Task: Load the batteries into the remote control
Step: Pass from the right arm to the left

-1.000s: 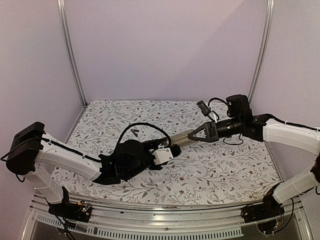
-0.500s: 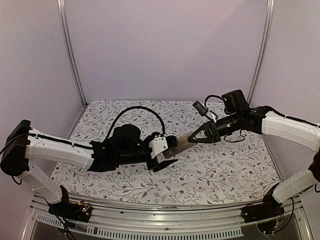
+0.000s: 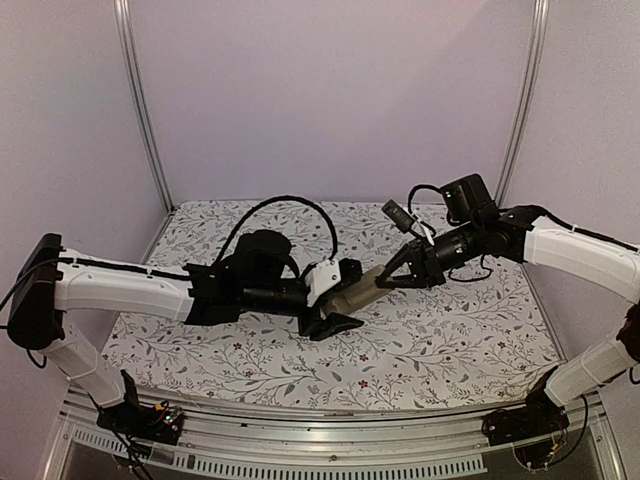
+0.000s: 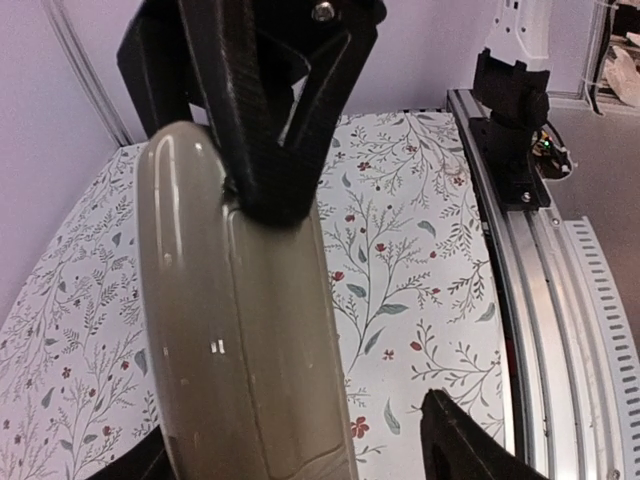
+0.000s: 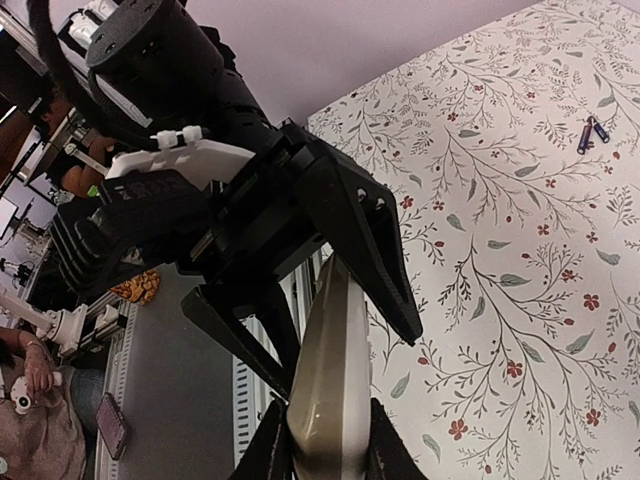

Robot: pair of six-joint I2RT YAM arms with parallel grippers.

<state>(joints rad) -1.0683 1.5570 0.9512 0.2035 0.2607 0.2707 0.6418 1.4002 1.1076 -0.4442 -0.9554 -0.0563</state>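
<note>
- The remote control [image 4: 240,330] is held up in the air above the middle of the table, between the two arms. It is a slim bar with a smooth, glossy tan-grey back.
- No open battery recess shows. A faint seam runs along the back, and I cannot tell whether a cover sits there.
- The right gripper [image 3: 392,277] is clenched on one end of the remote, one finger on each broad face.
- The left gripper [image 3: 345,297] is spread wide at the other end. Its fingers straddle the remote, with a clear gap on at least one side, so it is not gripping.
- The batteries [image 5: 590,133] lie on the table well away from the remote. They are tiny dark cells, side by side and touching.
- The remote is probably light and stiff, and its shiny plastic looks likely to slip.
- A hold across the narrow edges near one end seems best, since it leaves the back free.
- The batteries are probably hard and light, and being round they may roll. A pinch across the middle of one cell seems safest.
- The table [image 3: 450,340] is covered by a white cloth printed with leaves and small red flowers.
- Counted: one remote control, two batteries and two grippers. No loose cover piece shows in any view.
</note>
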